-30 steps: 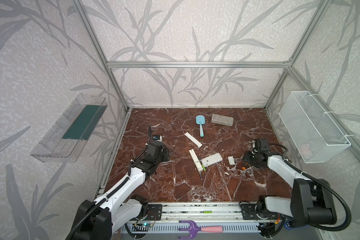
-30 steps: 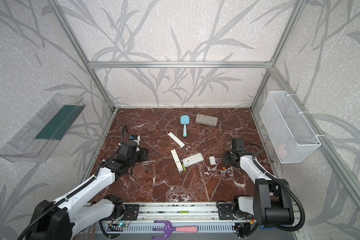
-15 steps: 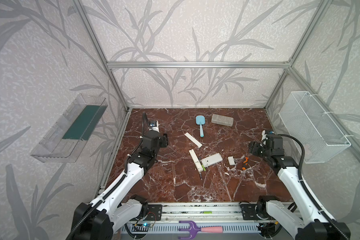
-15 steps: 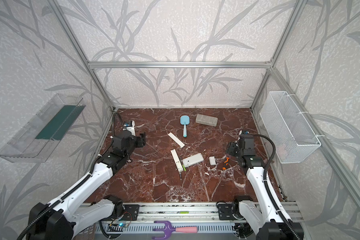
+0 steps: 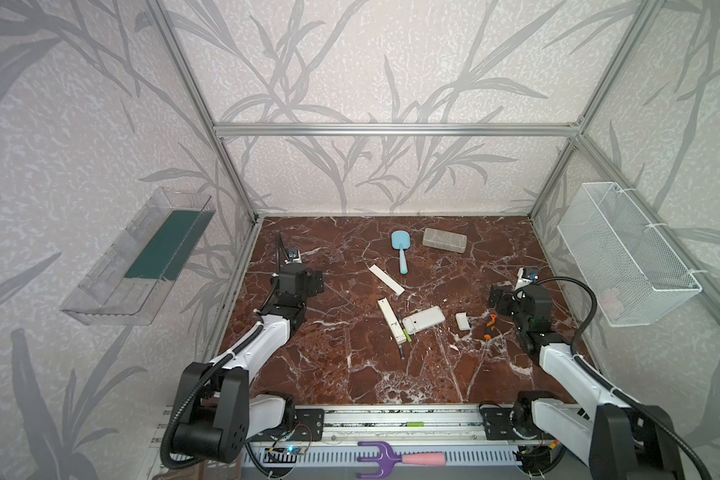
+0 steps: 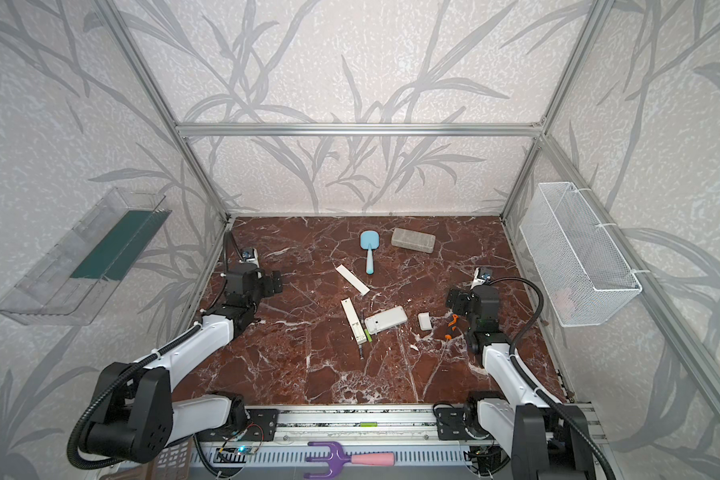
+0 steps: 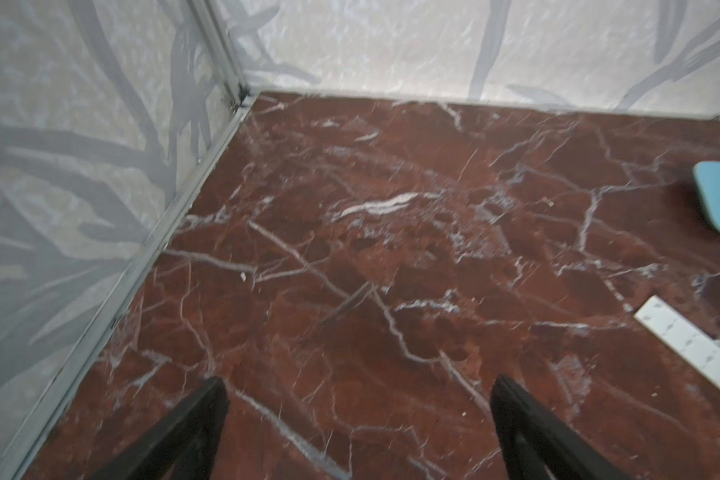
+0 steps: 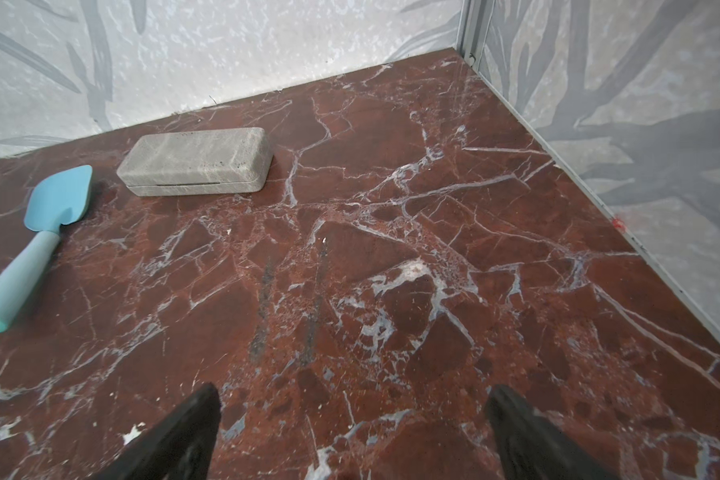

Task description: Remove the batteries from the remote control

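One lime-green battery [image 5: 407,335] shows in both top views as a thin sliver in the middle of the worktop [image 5: 350,374]. It lies between the slim white remote [image 5: 390,318] and the wider white remote [image 5: 425,319] — too small to tell whether it sits in a compartment or lies loose beside them. I cannot make out a second one. A small white cover [image 5: 462,321] lies just right of the wider remote, with the orange-and-black screwdriver [image 5: 490,326] just beyond it.

The step in hand looks like a move up and away from the remotes. To pick up the battery well, one arm should pin the remote flat. The other should come down at the battery's end, close across its thin width and lift one end first rather than drag it.

Neither arm is over the remotes. The left pincer [image 7: 358,381] is spread wide and empty — raised over bare worktop at the left side, aimed toward the back corner. The right pincer [image 8: 354,388] is likewise wide and empty, held up near the screwdriver with the arm bent, facing the back wall.
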